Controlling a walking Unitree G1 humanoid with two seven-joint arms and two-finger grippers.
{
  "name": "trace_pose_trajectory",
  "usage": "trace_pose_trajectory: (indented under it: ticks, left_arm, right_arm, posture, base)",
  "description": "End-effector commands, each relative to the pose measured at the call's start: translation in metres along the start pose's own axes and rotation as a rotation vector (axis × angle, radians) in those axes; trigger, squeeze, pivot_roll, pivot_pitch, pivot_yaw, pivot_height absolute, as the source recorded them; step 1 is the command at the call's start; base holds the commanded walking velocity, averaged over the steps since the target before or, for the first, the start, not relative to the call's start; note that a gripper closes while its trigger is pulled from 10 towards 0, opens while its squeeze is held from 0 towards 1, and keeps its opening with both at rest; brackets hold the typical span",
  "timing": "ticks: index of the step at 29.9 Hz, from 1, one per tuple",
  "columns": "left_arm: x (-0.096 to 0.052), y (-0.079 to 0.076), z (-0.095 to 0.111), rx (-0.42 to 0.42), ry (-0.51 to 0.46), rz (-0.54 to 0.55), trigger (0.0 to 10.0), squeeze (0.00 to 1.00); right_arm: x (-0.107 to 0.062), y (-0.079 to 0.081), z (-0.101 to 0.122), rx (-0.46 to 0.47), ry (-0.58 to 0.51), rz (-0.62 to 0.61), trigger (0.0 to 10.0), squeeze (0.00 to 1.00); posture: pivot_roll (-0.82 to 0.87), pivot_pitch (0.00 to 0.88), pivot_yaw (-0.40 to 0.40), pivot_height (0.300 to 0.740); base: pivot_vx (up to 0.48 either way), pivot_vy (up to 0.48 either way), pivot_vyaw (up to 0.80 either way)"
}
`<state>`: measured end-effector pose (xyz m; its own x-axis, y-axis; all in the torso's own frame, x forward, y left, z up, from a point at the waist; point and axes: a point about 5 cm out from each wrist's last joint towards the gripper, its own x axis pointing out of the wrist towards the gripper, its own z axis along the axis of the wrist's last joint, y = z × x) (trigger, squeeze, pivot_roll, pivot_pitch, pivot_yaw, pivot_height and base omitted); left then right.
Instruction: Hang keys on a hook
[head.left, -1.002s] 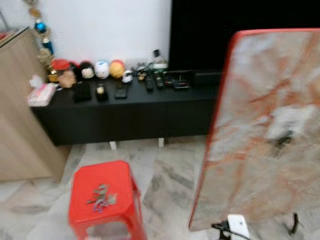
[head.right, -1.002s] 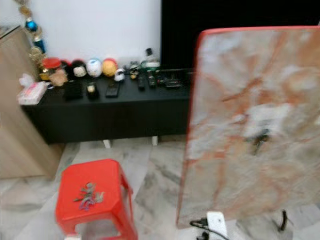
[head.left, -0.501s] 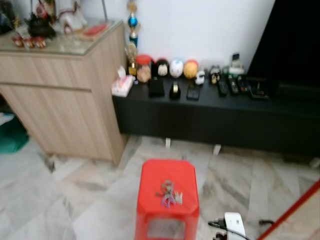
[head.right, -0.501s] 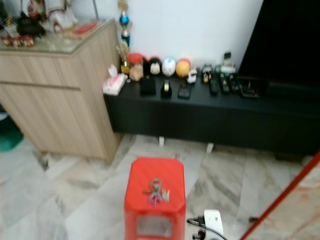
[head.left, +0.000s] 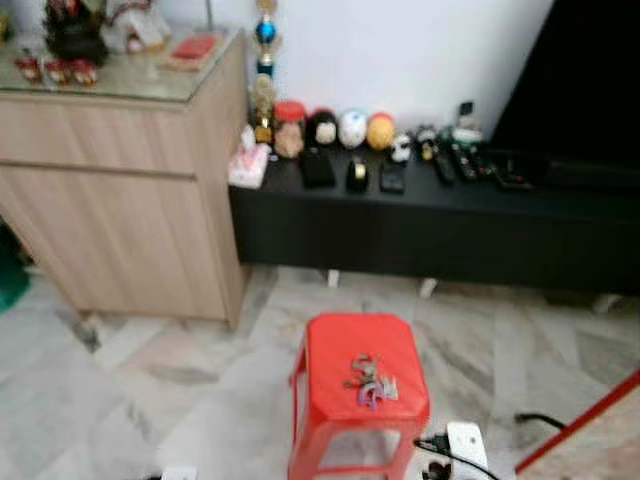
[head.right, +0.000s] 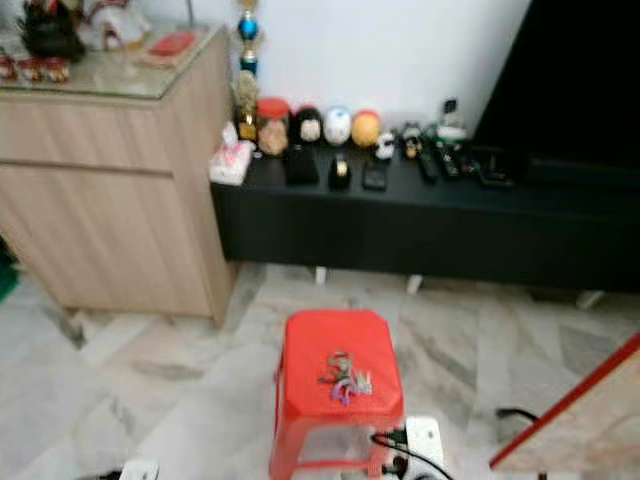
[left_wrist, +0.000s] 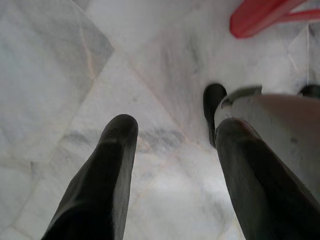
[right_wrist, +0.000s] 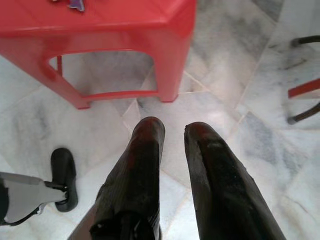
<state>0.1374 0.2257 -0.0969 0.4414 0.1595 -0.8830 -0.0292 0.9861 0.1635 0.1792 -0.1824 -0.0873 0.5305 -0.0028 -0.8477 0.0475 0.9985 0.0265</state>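
Note:
A bunch of keys (head.left: 370, 381) lies on top of a red plastic stool (head.left: 335, 350) standing on the marble floor just ahead of me. The stool's leg frame (right_wrist: 105, 25) fills the far part of the right wrist view, with a purple bit of the keys (right_wrist: 76, 4) at the picture's edge. My right gripper (right_wrist: 173, 128) hangs low beside the stool, its fingers a narrow gap apart with nothing between them. Over bare floor, my left gripper (left_wrist: 176, 126) hangs with its fingers wide apart and empty.
A low black cabinet (head.left: 420, 220) with remotes and round figures runs along the wall under a dark screen (head.left: 590, 90). A wooden sideboard (head.left: 120, 200) stands at the left. A red-edged marble-pattern board (head.left: 600, 435) leans at the lower right. My white right gripper with its cable (head.left: 465, 440) hangs by the stool.
The camera has swung left and then settled: the marble-pattern board slid out to the right edge, and the sideboard came into view. The stool with the keys now sits nearer the picture's middle.

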Motion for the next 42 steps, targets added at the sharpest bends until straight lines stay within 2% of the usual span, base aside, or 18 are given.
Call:
trace_pose_trajectory:
  ticks: [1, 8, 12, 22, 32, 42]
  left_arm:
    - [-0.0009, -0.0024, -0.0077, 0.002, 0.022, -0.013, 10.0, 0.00]
    - [-0.0004, -0.0112, -0.0064, 0.001, 0.023, -0.024, 10.0, 0.00]
    - [-0.0004, -0.0105, -0.0062, 0.003, 0.021, -0.025, 10.0, 0.00]
    - [-0.0004, -0.0101, -0.0041, 0.014, 0.000, -0.048, 10.0, 0.00]
    - [-0.0007, -0.0115, -0.0040, -0.025, -0.011, -0.071, 10.0, 0.00]
    - [-0.0009, -0.0118, -0.0053, -0.022, -0.009, -0.076, 10.0, 0.00]
  right_arm:
    - [-0.0003, -0.0050, 0.0030, 0.015, -0.016, -0.018, 10.0, 0.00]
    - [-0.0002, -0.0047, 0.0038, 0.020, -0.021, -0.020, 10.0, 0.00]
    - [-0.0002, -0.0044, 0.0040, 0.022, -0.023, -0.020, 10.0, 0.00]
    - [-0.0001, -0.0033, 0.0043, 0.026, -0.031, -0.018, 10.0, 0.00]
    - [-0.0004, -0.0027, 0.0048, 0.063, -0.058, -0.020, 10.0, 0.00]
    - [-0.0006, -0.0030, 0.0036, 0.071, -0.059, -0.019, 10.0, 0.00]
  posture:
    - [0.05, 0.005, -0.067, 0.740]
    - [0.05, 0.016, -0.069, 0.740]
    - [0.05, 0.018, -0.068, 0.740]
    - [0.05, 0.021, -0.066, 0.740]
    - [0.05, 0.005, -0.064, 0.740]
    - [0.05, 0.000, -0.064, 0.740]
  base:
    - [0.000, 0.000, 0.00]
    - [0.000, 0.460, 0.00]
    - [0.000, 0.336, 0.00]
    - [0.000, 0.000, 0.00]
    - [0.000, 0.000, 0.00]
    - [0.254, 0.000, 0.00]
